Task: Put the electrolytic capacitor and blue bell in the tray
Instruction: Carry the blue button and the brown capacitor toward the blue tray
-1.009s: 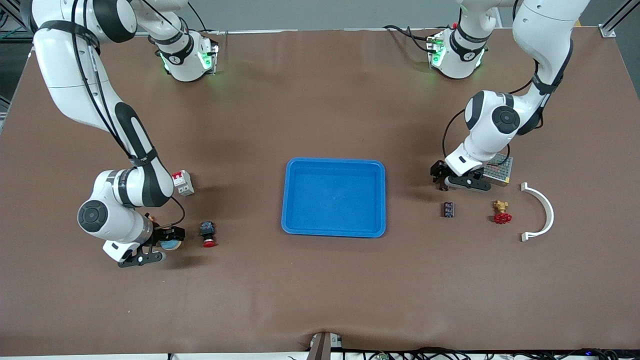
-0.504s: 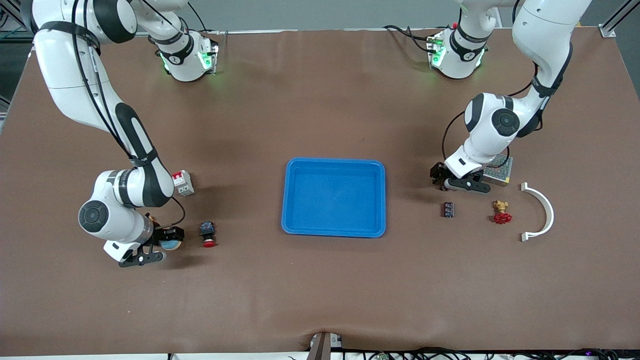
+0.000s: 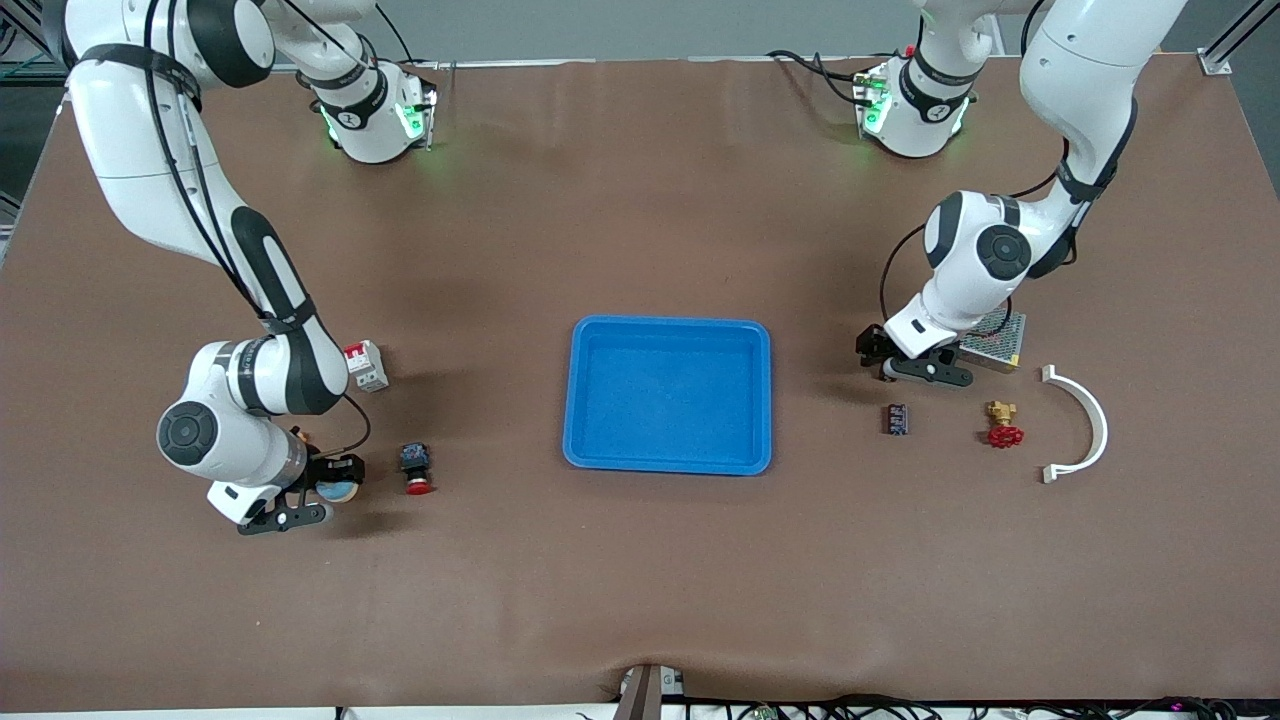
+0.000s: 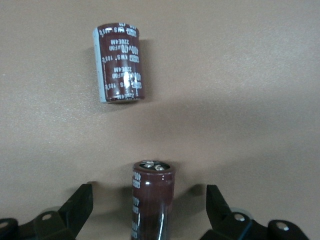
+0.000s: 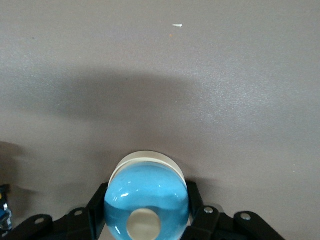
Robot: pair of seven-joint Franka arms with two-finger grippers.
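— How much of the work can be counted as done?

— None is finished. The shallow bright-blue rectangular plastic tray [image 3: 668,323], in the middle of the front view, is seen to hold nothing.

— Has the bell been taken?

— The round, glossy blue bell [image 5: 146,205] is pinched between the fingers of the right gripper [image 3: 338,488], low in the frame at the right arm's end, down at the table and well apart from the tray.

— And the capacitor?

— A dark-brown cylindrical electrolytic capacitor [image 4: 151,210] is seen standing upright between the spread fingers of the left gripper [image 4: 149,197]; it has not been clamped. A second brown capacitor [image 4: 120,62] lies on its side near it.

— So what is left?

— The capacitor is judged to need gripping, and both things carrying to the tray.
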